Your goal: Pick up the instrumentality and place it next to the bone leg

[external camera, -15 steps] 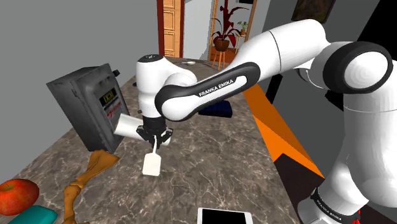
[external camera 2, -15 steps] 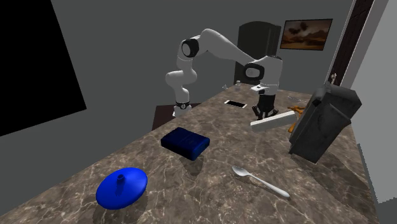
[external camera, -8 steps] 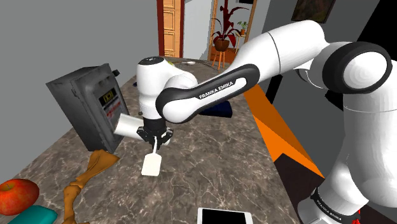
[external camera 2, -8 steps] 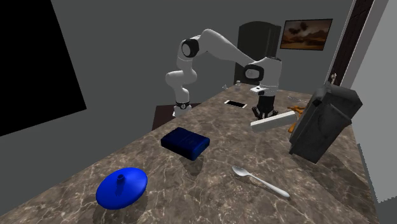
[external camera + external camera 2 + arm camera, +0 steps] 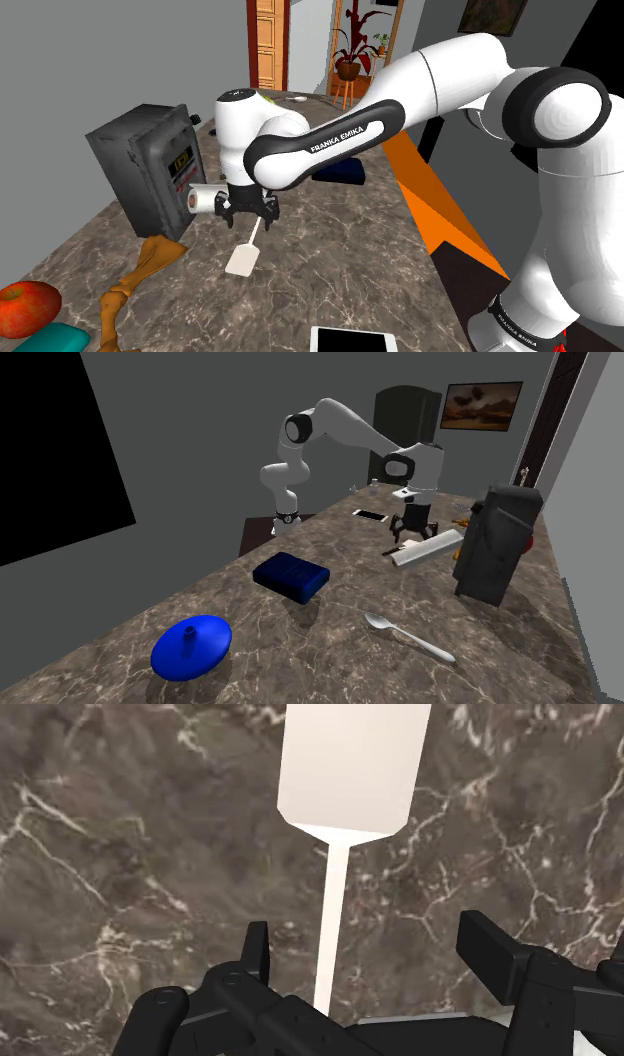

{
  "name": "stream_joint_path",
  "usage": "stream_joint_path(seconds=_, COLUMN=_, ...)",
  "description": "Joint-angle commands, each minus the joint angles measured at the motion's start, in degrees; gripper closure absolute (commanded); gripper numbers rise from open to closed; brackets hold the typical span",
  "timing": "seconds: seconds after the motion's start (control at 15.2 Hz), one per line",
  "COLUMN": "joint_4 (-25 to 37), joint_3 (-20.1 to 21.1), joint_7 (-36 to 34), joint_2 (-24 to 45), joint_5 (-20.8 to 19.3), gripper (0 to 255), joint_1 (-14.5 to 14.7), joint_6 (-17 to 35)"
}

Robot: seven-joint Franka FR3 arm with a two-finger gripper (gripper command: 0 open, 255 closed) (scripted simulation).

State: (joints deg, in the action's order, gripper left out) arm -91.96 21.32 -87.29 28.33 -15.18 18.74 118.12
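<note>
The black gripper (image 5: 372, 952) is hanging with its fingers (image 5: 257, 952) wide apart; the flat white paddle-shaped tool (image 5: 350, 764) is sitting between them, touching neither.

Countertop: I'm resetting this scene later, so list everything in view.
spatula: one, white, below the pincer, not held
bone leg: one, tan, beside the box
box: one, dark grey, counter's wall side
apple: one, red, past the bone leg
teal pad: one, beside the apple
phone: one, white, shoulder view's bottom edge
case: one, blue, mid-counter
disc: one, blue, counter end far from the arm
spoon: one, silvery, near the disc
counter: one, dark marbled
arm: one, white
pincer: one, black, open above the spatula
</note>
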Motion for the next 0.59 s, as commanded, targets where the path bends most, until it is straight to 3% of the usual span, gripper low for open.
stream_joint_path(seconds=0.0, joint_4=1.33, joint_3=0.37, joint_7=0.39, joint_2=-1.35, joint_5=0.64, gripper=0, joint_1=-0.07, joint_6=-2.48)
stream_joint_path(seconds=0.53, joint_4=2.11, joint_3=0.51, joint_7=0.57, joint_2=-1.86, joint_5=0.91, gripper=0, joint_1=-0.06, joint_6=-3.73)
